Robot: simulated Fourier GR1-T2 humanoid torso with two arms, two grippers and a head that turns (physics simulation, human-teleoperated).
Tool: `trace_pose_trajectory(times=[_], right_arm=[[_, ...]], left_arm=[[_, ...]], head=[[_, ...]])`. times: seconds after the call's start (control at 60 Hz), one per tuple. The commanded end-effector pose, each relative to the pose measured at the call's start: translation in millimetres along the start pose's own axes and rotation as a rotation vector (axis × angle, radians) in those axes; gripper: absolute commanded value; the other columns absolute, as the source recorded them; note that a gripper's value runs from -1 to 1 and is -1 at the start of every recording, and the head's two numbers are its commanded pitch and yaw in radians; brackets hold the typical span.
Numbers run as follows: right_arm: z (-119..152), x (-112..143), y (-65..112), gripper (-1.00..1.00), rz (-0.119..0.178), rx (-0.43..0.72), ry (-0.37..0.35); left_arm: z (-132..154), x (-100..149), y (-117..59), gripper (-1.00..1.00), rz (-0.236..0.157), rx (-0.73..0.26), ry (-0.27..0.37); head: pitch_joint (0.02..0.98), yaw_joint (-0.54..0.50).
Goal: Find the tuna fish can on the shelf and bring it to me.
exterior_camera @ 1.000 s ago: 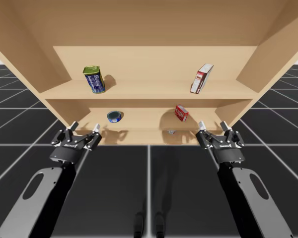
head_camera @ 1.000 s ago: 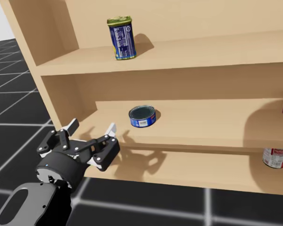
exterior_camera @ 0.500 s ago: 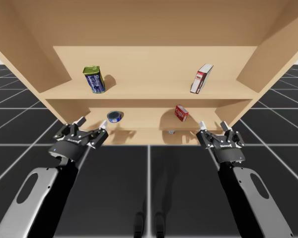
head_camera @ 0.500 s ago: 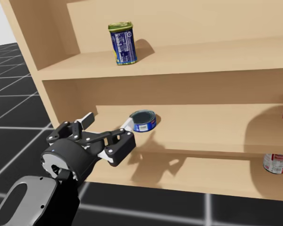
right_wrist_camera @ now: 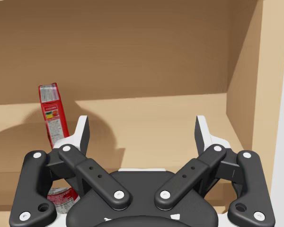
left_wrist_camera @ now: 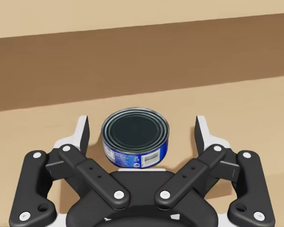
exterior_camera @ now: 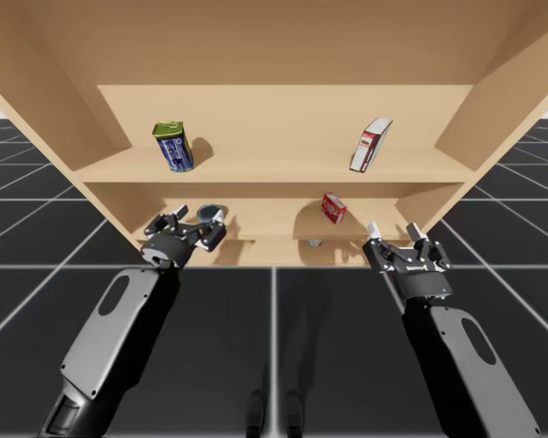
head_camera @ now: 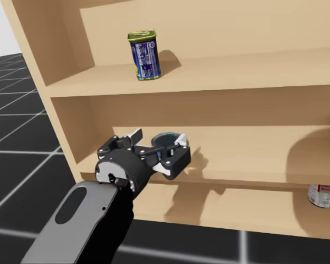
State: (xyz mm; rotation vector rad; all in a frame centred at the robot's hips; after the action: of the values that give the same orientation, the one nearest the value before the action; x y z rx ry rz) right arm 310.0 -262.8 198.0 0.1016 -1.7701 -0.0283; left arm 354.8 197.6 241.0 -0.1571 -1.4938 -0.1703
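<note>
Dark grid floor [exterior_camera: 347, 310] all round, wooden shelf unit [exterior_camera: 274, 166] dead ahead w/ three boards. Left gripper [head_camera: 159, 136] is in over the middle board, fingers spread wide either side of the tuna can [left_wrist_camera: 135, 137]. Gap shows on both sides in the left wrist view, so no contact. Can stands upright on that board near its front edge, dark top facing up. Room-wise: upper board sits close overhead, the unit's left side wall is off to the outer side, and bare board runs on twd the red box [exterior_camera: 333, 207] well apart on the same level.

Right gripper [right_wrist_camera: 142, 130] hangs in front of the unit's right end, fingers spread, nothing between them; right side wall just beside it.

Labels: tuna can has a blue band w/ a white patch and barcode, print too small to make out. Tall blue can [exterior_camera: 173, 146] w/ a green-gold top stands on the upper board at left; red-and-white box [exterior_camera: 372, 144] stands tilted at right. Text on both unreadable.

Hard to see: red-and-white can [head_camera: 323, 195] on the bottom board is cut by the head view's edge and partly behind the finger links in the right wrist view.
</note>
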Motion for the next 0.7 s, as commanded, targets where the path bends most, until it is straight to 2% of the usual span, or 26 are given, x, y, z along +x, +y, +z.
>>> trace_pose_trajectory(times=[0.017,0.083,0.35,0.417,0.45,0.467,0.483,0.517,0.7], right_arm=[[-0.3,0.2,-1.4,-1.00,-0.002,-0.001,-0.001],[-0.2,0.6,-2.1,-1.00,-0.003,-0.003,-0.001],[0.1,1.0,-2.9,-1.00,-0.005,-0.005,-0.001],[0.6,0.9,-3.4,-1.00,-0.004,-0.008,-0.001],[0.6,1.0,-3.5,-1.00,-0.004,-0.008,-0.001],[0.7,0.9,-3.7,-1.00,-0.005,-0.009,0.000],[0.7,0.9,-3.7,-1.00,-0.004,-0.009,0.000],[0.7,0.9,-4.0,-1.00,-0.004,-0.009,0.000],[0.1,0.8,-4.9,-1.00,-0.005,-0.010,0.000]], left_arm=[[-22.4,-8.0,-4.0,-1.00,-0.012,0.016,0.030],[-30.0,-13.2,-4.6,-1.00,-0.015,0.024,0.048],[-49.1,-27.9,1.7,-1.00,0.022,0.044,0.106],[-49.0,-29.6,1.2,-1.00,0.016,0.040,0.111],[-47.7,-29.9,0.2,-0.85,0.009,0.038,0.109],[-46.0,-29.7,-1.1,0.26,0.006,0.033,0.108],[-45.2,-29.3,-1.6,0.83,0.002,0.030,0.107],[-42.6,-27.5,-2.7,0.97,0.000,0.025,0.104],[-24.9,-6.2,-7.3,0.96,-0.003,-0.007,0.053]], head=[[0.537,0.28],[0.539,0.28],[0.535,0.27],[0.528,0.27],[0.528,0.27],[0.528,0.27],[0.528,0.27],[0.527,0.27],[0.528,0.26]])
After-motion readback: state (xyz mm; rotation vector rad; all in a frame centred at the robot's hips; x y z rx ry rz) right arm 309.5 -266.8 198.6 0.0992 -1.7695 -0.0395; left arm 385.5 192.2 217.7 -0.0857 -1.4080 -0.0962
